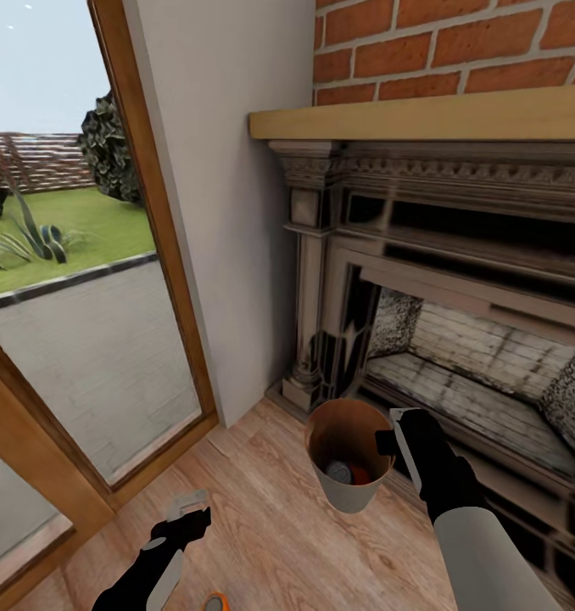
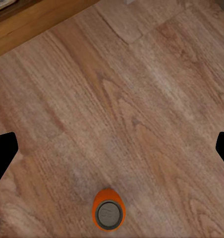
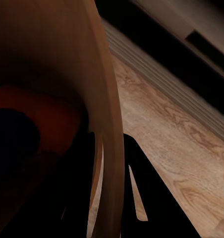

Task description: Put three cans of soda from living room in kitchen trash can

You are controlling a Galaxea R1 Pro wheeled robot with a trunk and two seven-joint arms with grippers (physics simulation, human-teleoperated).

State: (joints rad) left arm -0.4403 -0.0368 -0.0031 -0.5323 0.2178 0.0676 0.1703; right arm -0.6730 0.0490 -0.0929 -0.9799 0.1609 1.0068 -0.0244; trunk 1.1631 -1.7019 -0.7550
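Observation:
The brown trash can (image 1: 348,499) hangs above the wood floor in front of the fireplace, with my right gripper (image 1: 395,441) shut on its rim. Inside it lie a dark blue can of soda with a silvery top (image 1: 339,472) and an orange one (image 1: 365,476). In the right wrist view the bin wall (image 3: 67,64) runs between the dark fingers (image 3: 141,188), and the orange can (image 3: 42,119) shows inside. Another orange can (image 1: 215,602) stands upright on the floor just below my open left gripper (image 1: 190,509). The left wrist view has this can (image 2: 108,214) beyond the spread fingertips (image 2: 3,153).
A dark carved fireplace (image 1: 457,339) with a light wood mantel (image 1: 423,119) and red brick above stands at the right. A tall wood-framed glass door (image 1: 67,322) fills the left, with a white wall strip (image 1: 228,212) between. Light wood floor (image 1: 270,526) lies below.

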